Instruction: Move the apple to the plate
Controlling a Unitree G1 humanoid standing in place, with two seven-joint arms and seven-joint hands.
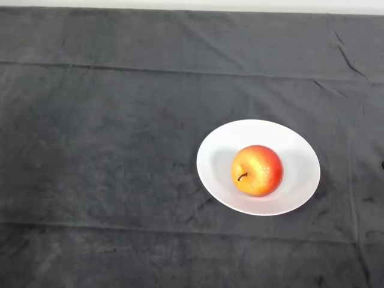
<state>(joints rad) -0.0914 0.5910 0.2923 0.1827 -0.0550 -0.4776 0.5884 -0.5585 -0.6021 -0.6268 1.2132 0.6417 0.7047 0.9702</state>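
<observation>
Lying in the white plate (pixel 297 150), the apple (pixel 257 170) points its dark stem toward the lower left.

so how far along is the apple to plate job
It looks finished. The apple sits inside the white plate, near its middle, with its stem showing on the side toward the robot. Nothing is in hand: no part of the robot's arm or hand shows in the head view. Nothing visible is left to move; the plate rests on the dark cloth with the apple on it.
</observation>
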